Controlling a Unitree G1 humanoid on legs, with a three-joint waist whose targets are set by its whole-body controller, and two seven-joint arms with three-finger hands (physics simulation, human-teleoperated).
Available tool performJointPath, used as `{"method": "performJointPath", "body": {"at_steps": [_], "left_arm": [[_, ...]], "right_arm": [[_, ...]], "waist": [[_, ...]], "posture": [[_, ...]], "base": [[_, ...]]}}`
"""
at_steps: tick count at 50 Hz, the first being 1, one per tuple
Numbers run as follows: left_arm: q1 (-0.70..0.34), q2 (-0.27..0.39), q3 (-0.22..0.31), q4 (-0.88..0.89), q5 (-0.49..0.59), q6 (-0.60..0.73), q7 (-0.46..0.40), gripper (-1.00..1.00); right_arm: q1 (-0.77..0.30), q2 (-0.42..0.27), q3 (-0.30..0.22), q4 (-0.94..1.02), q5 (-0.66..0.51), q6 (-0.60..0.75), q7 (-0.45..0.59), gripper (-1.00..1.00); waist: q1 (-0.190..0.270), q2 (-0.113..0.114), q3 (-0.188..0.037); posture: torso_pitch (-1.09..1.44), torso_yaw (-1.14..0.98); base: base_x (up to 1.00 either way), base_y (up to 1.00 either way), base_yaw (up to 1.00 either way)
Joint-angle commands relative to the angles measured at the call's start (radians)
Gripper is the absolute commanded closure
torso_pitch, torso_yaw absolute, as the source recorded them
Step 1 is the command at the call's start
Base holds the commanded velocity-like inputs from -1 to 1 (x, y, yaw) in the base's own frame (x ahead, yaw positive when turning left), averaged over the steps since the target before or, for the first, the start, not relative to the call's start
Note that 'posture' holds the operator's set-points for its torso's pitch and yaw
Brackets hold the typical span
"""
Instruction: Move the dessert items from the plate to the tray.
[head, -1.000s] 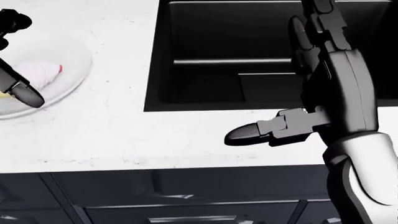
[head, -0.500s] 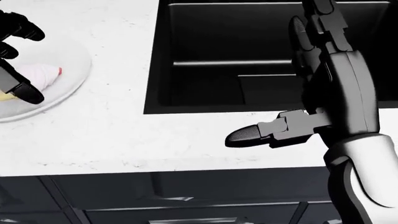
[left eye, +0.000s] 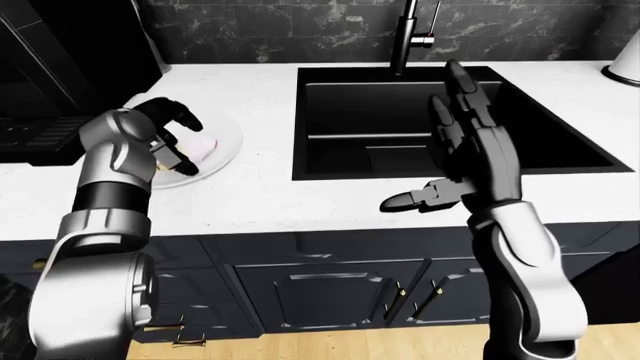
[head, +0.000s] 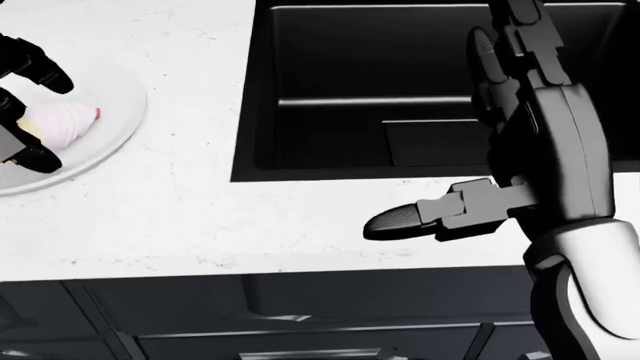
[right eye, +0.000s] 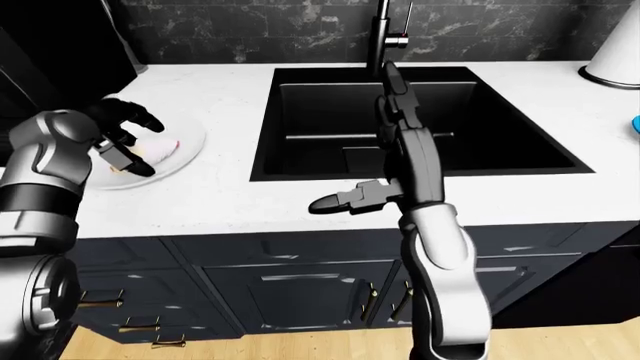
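Note:
A clear round plate (head: 108, 129) lies on the white counter at the left of the head view. On it lies a pink-and-white dessert (head: 68, 120), with a bit of a yellow item (head: 8, 158) at the view's left edge. My left hand (left eye: 175, 140) is over the plate, its open fingers (head: 38, 69) above the dessert and the thumb (head: 32, 159) below it, not closed round it. My right hand (left eye: 440, 142) is open and empty, held upright over the sink's near edge, thumb (head: 398, 219) pointing left. No tray shows.
A black sink (left eye: 340, 150) with a faucet (left eye: 405, 34) is set in the white counter (head: 190, 217). Dark cabinets (left eye: 300, 292) stand below. A dark appliance (left eye: 30, 135) is left of the plate. A white object (right eye: 612, 69) and a blue one (right eye: 635, 124) sit at the far right.
My left hand's fingers have curled down closer over the dessert, and the thumb has shifted slightly left. The right hand has hardly moved.

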Motion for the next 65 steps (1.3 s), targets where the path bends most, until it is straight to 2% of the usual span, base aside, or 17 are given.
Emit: {"method": "performJointPath", "body": {"at_steps": [1,14,33,35,39,40,44,48,59,65], "left_arm": [[-0.04,0.015,0.005,-0.027,0.005,-0.013,0.021,-0.24],[-0.048,0.005,-0.003,0.005,0.017,-0.028,0.056,-0.14],[-0.083,0.014,-0.004,0.049,0.017,-0.047,0.103,0.28],[-0.088,0.017,-0.004,0.047,0.019,-0.045,0.108,0.42],[-0.095,0.021,-0.002,0.054,0.017,-0.048,0.127,0.48],[-0.095,0.022,-0.002,0.052,0.017,-0.046,0.123,0.6],[-0.109,0.027,-0.003,0.055,0.017,-0.047,0.131,0.62],[-0.127,0.032,-0.002,0.069,0.017,-0.055,0.151,1.0],[-0.137,0.036,0.004,0.048,0.004,-0.063,0.183,1.0],[-0.13,0.036,0.015,-0.045,-0.013,-0.041,0.131,1.0]], "right_arm": [[-0.021,-0.003,-0.005,-0.027,0.0,-0.033,-0.002,-1.0],[-0.008,-0.005,-0.008,-0.051,0.0,-0.024,-0.003,-1.0],[-0.029,-0.011,-0.009,-0.057,-0.001,-0.001,-0.002,-1.0],[-0.028,-0.012,-0.01,-0.055,-0.003,-0.004,-0.002,-1.0],[-0.023,-0.011,-0.011,-0.059,-0.003,-0.004,-0.001,-1.0],[-0.024,-0.011,-0.012,-0.061,-0.003,-0.002,-0.002,-1.0],[-0.022,-0.01,-0.008,-0.061,-0.005,-0.004,-0.003,-1.0],[-0.019,-0.008,-0.009,-0.061,-0.006,-0.006,-0.003,-1.0],[-0.008,-0.005,-0.008,-0.056,-0.01,-0.021,-0.003,-1.0],[-0.014,-0.006,-0.013,-0.057,-0.011,-0.025,-0.009,-1.0]], "waist": [[-0.001,0.005,-0.024],[0.0,0.004,-0.027],[-0.001,0.004,-0.028],[-0.001,0.004,-0.028],[-0.002,0.003,-0.027],[-0.002,0.003,-0.027],[-0.002,0.003,-0.026],[-0.002,0.003,-0.026],[-0.003,0.005,-0.024],[-0.003,0.004,-0.022]], "posture": [[0.0,0.0],[0.0,0.0],[0.0,0.0],[0.0,0.0],[0.0,0.0],[0.0,0.0],[0.0,0.0],[0.0,0.0],[0.0,0.0],[0.0,0.0]], "base": [[0.0,0.0,0.0],[0.0,0.0,0.0],[0.0,0.0,0.0],[0.0,0.0,0.0],[0.0,0.0,0.0],[0.0,0.0,0.0],[0.0,0.0,0.0],[0.0,0.0,0.0],[0.0,0.0,0.0],[0.0,0.0,0.0]]}}
